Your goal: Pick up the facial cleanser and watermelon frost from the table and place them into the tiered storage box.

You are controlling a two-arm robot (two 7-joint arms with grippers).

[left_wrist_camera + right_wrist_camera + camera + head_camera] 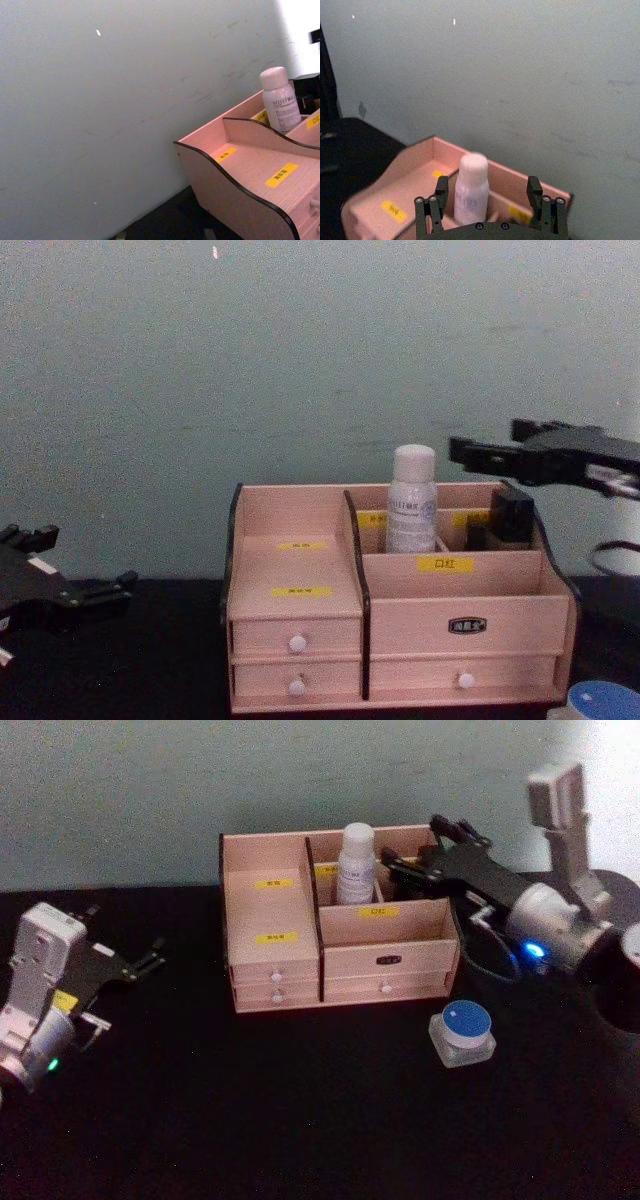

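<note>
We see the right gripper (415,850) above the right rear part of the tiered storage box (270,850). Its fingers are spread wide and hold nothing. The nearest fingertip is just beside the cap of the facial cleanser (356,865), and the chest view shows a small gap between them. The left gripper (125,935) hangs over the left side of the bench (250,1100), well apart from the box, its fingers also parted and empty.

From the right wrist view we look between the two open fingers (441,187) at the bottle standing beyond them. The left wrist view lets us read dark lettering on the bottle's front. The chest view picks out a small black item (505,515) in the rear right compartment.

The cleanser stands upright in the middle rear compartment, long axis vertical, cap up. The watermelon frost (463,1032) sits on the bench just off the box's front right corner, blue lid facing up.
</note>
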